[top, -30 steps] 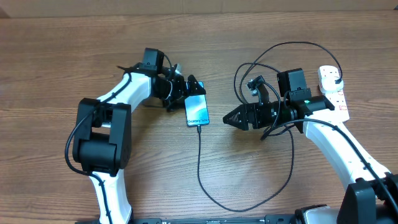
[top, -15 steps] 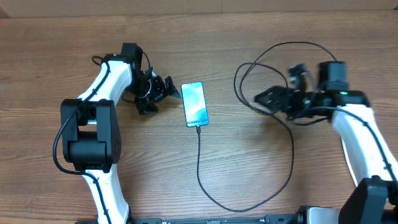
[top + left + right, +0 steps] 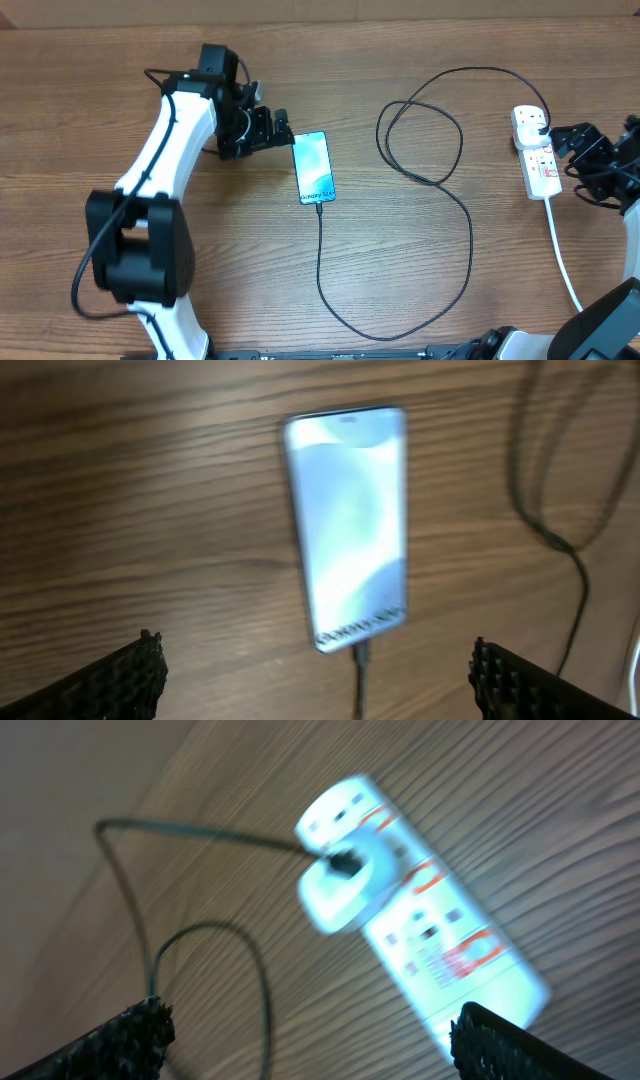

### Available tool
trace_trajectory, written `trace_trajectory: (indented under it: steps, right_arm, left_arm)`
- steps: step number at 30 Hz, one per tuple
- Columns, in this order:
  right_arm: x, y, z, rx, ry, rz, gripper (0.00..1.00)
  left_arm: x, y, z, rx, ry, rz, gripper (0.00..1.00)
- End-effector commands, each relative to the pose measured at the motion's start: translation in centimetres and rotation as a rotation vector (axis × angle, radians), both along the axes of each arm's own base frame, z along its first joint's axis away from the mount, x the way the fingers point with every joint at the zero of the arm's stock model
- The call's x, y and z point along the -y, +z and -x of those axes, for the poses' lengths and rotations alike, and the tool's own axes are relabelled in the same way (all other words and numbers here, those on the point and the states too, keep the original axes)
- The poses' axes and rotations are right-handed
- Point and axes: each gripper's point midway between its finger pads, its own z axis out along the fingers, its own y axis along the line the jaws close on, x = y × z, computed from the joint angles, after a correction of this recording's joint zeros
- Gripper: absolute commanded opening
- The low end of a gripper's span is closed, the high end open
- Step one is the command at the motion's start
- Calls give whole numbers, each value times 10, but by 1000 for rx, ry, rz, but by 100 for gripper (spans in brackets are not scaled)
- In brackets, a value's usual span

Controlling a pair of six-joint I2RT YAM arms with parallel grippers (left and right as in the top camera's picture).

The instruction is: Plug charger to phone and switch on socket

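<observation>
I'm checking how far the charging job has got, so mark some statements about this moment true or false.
1. The charger has its tip in the bottom end of the phone. True.
2. The left gripper is clamped on the phone. False: it is open beside the phone's top corner and holds nothing.
3. The phone's screen is dark. False: it is lit, light blue and white.
4. The charger's other end is plugged into the socket. True.
5. The right gripper is shut on the socket's white cord. False: it is open, beside the socket.
</observation>
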Motion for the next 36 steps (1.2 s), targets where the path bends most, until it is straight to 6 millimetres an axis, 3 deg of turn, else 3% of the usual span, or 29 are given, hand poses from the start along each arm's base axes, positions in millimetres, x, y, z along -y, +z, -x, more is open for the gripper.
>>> trace_trajectory:
  steps: [1,2,3,4,5,11,19,31,36]
  right_arm:
    - [28,19,-6,29,-88,119,80]
    - [31,22,-10,45,-91,134,57]
    - [33,24,-13,61,-92,145,27]
    - [36,25,-16,73,-97,151,7]
    - [42,21,-21,80,-125,149,4]
    - [53,-17,-36,45,-137,111,4]
    - [49,-71,-52,12,-109,1,4]
    - [33,-96,-67,-21,-83,17,4]
    - [25,-116,-68,-78,-81,32,4]
  left_arm:
    - [22,56,5,170,-90,-16,100]
    - [28,64,9,190,-107,-14,100]
    - [34,71,12,209,-122,-15,100]
    - [39,77,16,227,-136,-21,100]
    - [47,84,21,254,-159,-35,100]
    - [69,91,34,281,-217,-49,100]
    - [73,91,34,283,-214,-42,100]
    - [76,94,30,298,-204,-29,100]
    - [76,94,31,297,-204,-29,100]
